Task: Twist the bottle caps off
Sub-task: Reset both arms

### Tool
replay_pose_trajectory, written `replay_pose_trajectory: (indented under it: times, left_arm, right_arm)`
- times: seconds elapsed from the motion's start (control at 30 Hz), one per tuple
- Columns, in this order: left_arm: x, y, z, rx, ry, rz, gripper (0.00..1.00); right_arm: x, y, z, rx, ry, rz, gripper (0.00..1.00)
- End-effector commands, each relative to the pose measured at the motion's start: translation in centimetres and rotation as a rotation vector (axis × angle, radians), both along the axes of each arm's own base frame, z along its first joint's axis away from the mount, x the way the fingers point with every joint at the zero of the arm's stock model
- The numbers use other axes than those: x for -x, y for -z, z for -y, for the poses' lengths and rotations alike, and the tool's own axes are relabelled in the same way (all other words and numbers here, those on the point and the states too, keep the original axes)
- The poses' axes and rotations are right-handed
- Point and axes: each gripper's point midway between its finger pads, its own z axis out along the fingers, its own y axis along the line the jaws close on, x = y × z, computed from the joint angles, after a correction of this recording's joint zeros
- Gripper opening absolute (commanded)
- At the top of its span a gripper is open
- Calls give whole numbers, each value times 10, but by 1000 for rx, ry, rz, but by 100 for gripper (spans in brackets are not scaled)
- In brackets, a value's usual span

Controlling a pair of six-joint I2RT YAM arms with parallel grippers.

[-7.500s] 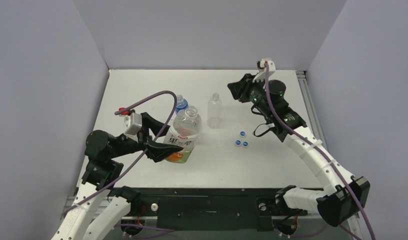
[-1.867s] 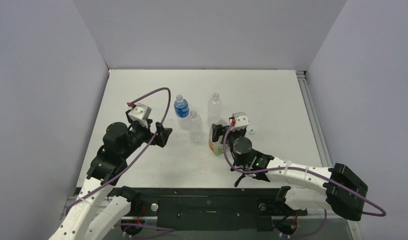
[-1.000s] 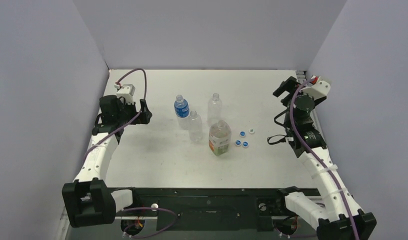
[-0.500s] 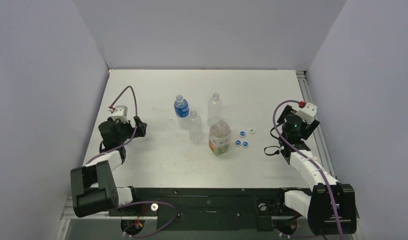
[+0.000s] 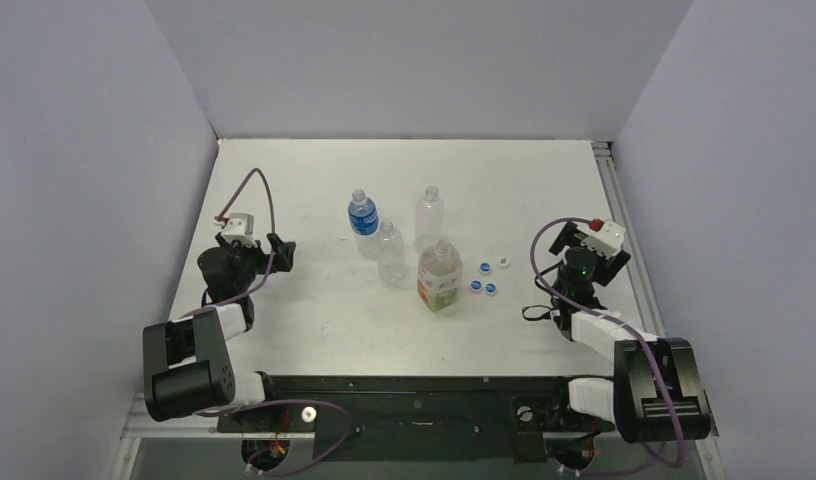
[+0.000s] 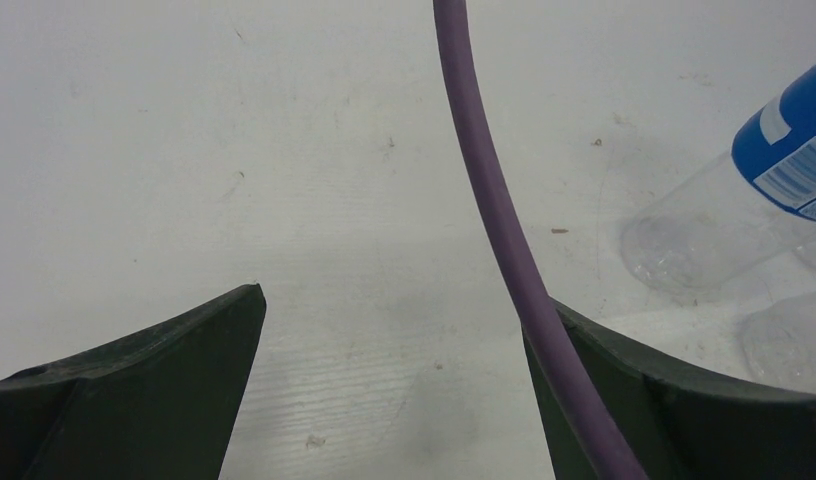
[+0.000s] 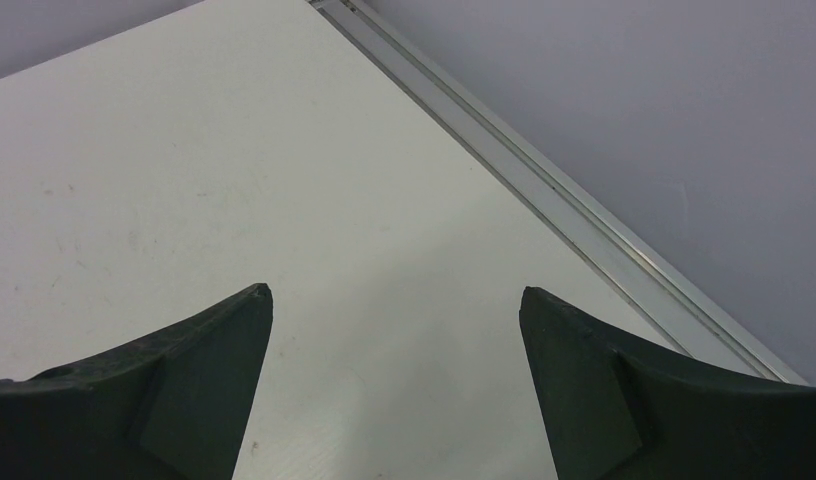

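Four bottles stand mid-table with open necks: a blue-labelled bottle (image 5: 362, 222), two plain bottles (image 5: 429, 215) (image 5: 390, 255), and a wider orange-and-green labelled bottle (image 5: 439, 278). To their right the bottle caps lie loose on the table: three blue caps (image 5: 485, 268) (image 5: 476, 286) (image 5: 492, 290) and a white cap (image 5: 504, 263). My left gripper (image 5: 283, 252) (image 6: 394, 300) is open and empty, low at the left, with the blue-labelled bottle (image 6: 784, 150) off to its right. At the right my right gripper (image 5: 587, 243) (image 7: 396, 290) is open and empty, pointing at the back right corner.
A metal rail (image 7: 544, 190) (image 5: 614, 200) runs along the table's right edge, with grey walls on three sides. A purple cable (image 6: 494, 200) crosses the left wrist view in front of the right finger. A plain bottle's base (image 6: 794, 340) shows at that view's right edge.
Both arms have folded back and down toward their bases, leaving the far sides of the table. The right gripper's jaws have spread much wider. The orange-and-green labelled bottle has gone from my left gripper to the table, and the white cap has joined the blue ones.
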Motion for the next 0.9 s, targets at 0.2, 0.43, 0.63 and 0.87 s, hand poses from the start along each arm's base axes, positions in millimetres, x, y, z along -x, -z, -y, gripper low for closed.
replay_pose_trajectory:
  times: [0.2,0.43,0.63,0.87]
  left_arm:
    - [-10,-17,12,-38,-45,163,97]
    - [-12,-9,24,-140,-93,170,97]
    - [-14,-3,23,-137,-113,147,96]
    - [-12,-4,22,-136,-118,149,97]
  right_arm:
    - [-10,-21,-10,47,-3,143,88]
    - [-15,-5,-13,36,-38,127,85]
    - [-20,-3,-12,21,-54,115,82]
    - [-13,-5,-11,36,-41,132,87]
